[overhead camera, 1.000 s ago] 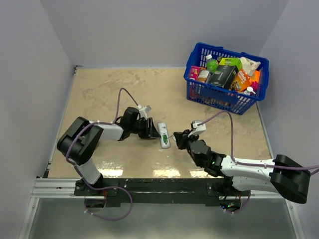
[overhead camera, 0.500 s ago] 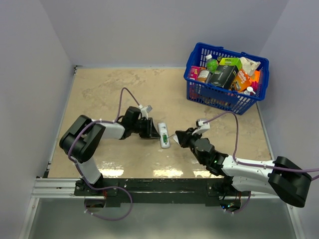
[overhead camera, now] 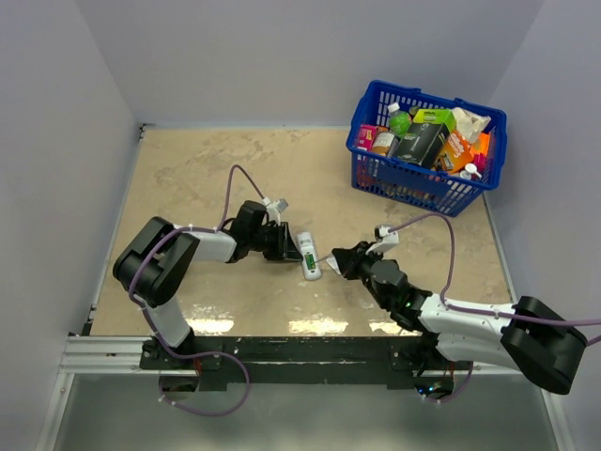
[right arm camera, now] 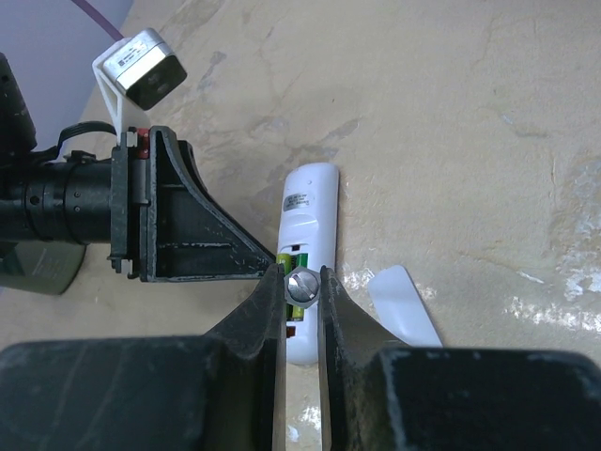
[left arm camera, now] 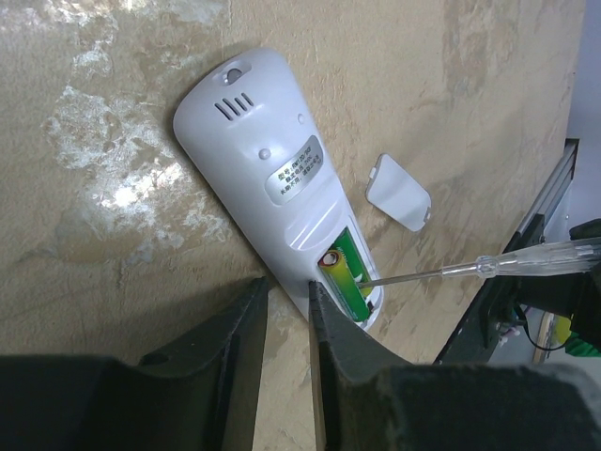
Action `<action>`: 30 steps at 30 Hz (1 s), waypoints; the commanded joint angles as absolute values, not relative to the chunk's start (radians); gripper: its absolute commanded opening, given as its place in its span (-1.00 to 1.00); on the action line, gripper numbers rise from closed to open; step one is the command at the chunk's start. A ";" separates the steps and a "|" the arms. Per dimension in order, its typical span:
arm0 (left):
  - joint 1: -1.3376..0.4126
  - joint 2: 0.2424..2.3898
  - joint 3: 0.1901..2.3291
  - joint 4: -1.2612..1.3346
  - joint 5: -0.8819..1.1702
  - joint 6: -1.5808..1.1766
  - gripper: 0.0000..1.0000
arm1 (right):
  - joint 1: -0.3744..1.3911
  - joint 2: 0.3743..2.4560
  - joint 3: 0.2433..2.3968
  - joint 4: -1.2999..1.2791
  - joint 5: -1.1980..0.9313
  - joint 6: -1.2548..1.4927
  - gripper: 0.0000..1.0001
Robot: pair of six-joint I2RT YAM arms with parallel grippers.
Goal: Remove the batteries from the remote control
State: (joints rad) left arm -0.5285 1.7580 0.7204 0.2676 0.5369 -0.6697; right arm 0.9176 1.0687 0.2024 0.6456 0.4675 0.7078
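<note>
The right end effector (right arm camera: 300, 282), clamped on a screwdriver (left arm camera: 451, 270) poked into the open bay (left arm camera: 355, 254), could flick the batteries (left arm camera: 338, 279) away or skid the remote control (left arm camera: 263, 160), face down on the bench (overhead camera: 188, 169), though the left end effector (left arm camera: 285, 291), closed on its edge, holds it steady. The batteries lie in the bay; the far basket (overhead camera: 413, 183) holds boxes (overhead camera: 420, 143) and bottles (overhead camera: 401, 120).

Counter (overhead camera: 207, 160): tan, marbled, glossy toward 6 o'clock.
Basket (overhead camera: 413, 185): blue plastic, at 2 o'clock on the counter, packed with boxes, packets and bottles.
Cover piece (left arm camera: 398, 191): small, white, lying flat, toward 3 o'clock in the left wrist view.
Screwdriver (left arm camera: 470, 270): thin metal shaft, clear handle, entering from 3 o'clock.
</note>
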 commanded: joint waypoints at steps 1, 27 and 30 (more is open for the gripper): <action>-0.543 1.767 0.713 0.170 0.445 -0.624 -0.41 | 0.911 1.085 0.209 0.543 0.449 0.677 -1.00; -0.542 1.712 0.655 0.173 0.436 -0.627 -0.43 | 0.908 1.219 0.486 0.485 0.387 0.531 -1.00; -0.543 1.706 0.646 0.176 0.434 -0.627 -0.43 | 0.908 1.238 0.515 0.471 0.385 0.515 -1.00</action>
State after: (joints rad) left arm -0.5392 1.7107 0.6861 0.2462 0.4931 -0.6693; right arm 0.9077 1.2198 0.4538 0.4801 0.4011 0.5488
